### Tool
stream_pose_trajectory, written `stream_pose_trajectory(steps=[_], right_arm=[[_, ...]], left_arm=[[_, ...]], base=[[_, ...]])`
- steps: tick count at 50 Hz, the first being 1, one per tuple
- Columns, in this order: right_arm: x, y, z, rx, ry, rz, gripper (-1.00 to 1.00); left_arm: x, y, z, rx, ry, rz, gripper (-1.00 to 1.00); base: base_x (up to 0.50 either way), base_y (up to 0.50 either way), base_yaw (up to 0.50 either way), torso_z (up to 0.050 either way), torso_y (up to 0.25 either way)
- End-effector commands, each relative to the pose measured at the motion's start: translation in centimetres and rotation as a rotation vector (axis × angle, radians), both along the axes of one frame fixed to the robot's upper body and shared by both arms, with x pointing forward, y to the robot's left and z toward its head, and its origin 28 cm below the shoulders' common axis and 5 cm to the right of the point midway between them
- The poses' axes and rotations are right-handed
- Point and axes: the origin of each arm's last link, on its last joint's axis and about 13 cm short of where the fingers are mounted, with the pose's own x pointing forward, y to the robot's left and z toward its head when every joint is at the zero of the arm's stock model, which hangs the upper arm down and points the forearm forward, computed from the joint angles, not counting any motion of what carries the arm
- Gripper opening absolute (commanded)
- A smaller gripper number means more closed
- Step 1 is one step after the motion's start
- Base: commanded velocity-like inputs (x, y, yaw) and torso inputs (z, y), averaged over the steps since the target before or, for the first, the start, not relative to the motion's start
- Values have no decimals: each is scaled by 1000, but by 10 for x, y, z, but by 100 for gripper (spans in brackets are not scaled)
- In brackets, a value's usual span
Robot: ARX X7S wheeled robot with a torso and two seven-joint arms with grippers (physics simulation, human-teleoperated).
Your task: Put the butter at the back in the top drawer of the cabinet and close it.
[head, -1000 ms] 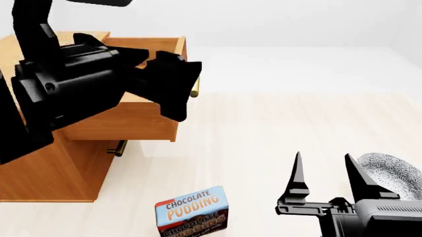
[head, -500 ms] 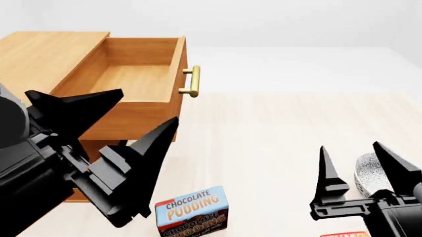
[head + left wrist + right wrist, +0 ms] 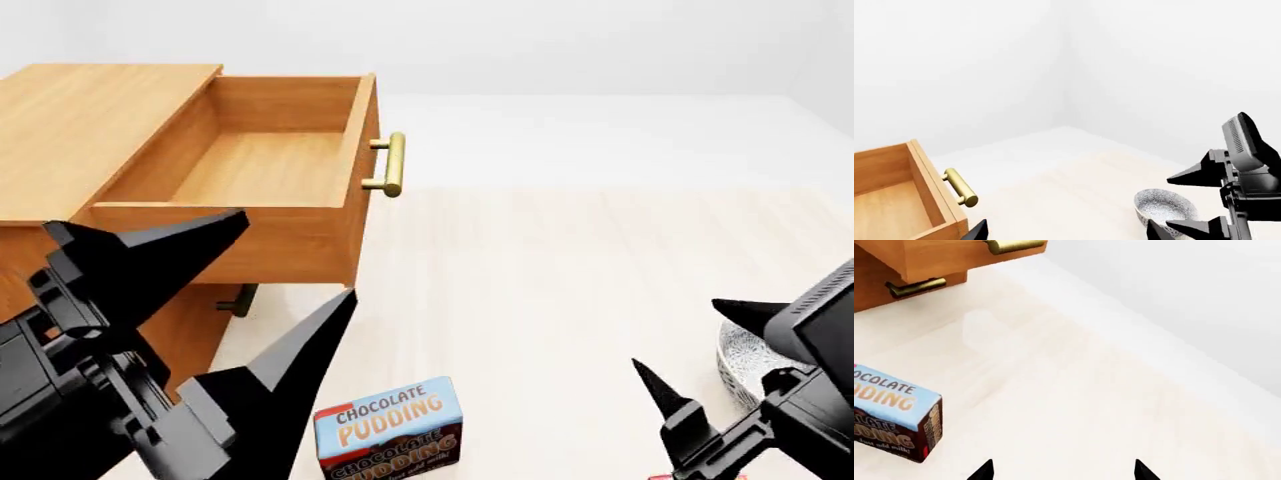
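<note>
Butter (image 3: 699, 477): all I get is a red sliver at the very bottom of the head view, on the floor (image 3: 561, 260) right under the right gripper (image 3: 679, 334). Too little shows to read a label, so calling it the butter is my guess. That gripper is spread open, empty and tilted over that spot, prob. lining up to come down on the box. Left gripper (image 3: 295, 255) is also wide open w/ nothing in it, hanging low beside the cabinet (image 3: 94, 110), out of the way. Top drawer (image 3: 260, 165) is pulled fully out and bare inside, brass handle (image 3: 391, 165) facing the open floor, so it's ready for a drop at the back. Pudding box (image 3: 390, 425) stands on the floor betw. the two grippers, apart from both. R wrist view shows the pudding box side-on and the lower handle (image 3: 915, 286), no butter at all. L wrist view gives the patterned bowl (image 3: 1164, 205) whole; head view only clips it at the right edge.
</note>
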Motion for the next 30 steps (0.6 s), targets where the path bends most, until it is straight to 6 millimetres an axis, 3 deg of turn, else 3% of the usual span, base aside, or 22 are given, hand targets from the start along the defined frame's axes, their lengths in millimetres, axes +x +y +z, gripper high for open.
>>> stream_pose_trajectory(steps=[1, 11, 13, 15, 20, 22, 23, 30], right_arm=[[-2, -17, 25, -204, 207, 73, 100], [-5, -27, 38, -352, 301, 179, 100], [-4, -30, -2, -249, 492, 222, 100], [2, -22, -4, -283, 567, 203, 100], [21, -6, 22, -466, 568, 304, 100], [22, -6, 59, -523, 413, 277, 100], [22, -6, 66, -540, 399, 277, 100], [27, -6, 78, -591, 512, 339, 100]], left_arm=[[-1, 7, -12, 12, 10, -44, 100], [2, 20, -21, -13, 2, -26, 100], [2, 22, -22, -25, 2, -20, 100], [2, 23, -23, -32, 4, -16, 100], [3, 25, -24, -38, 16, -18, 100], [3, 25, -24, -38, 17, -20, 100], [2, 25, -24, -38, 18, -21, 100], [1, 24, -24, -42, 21, -30, 100]], base=[[0, 0, 0, 0, 0], [0, 0, 0, 0, 0], [0, 0, 0, 0, 0], [0, 0, 0, 0, 0], [0, 0, 0, 0, 0], [0, 0, 0, 0, 0], [0, 0, 0, 0, 0], [0, 0, 0, 0, 0]])
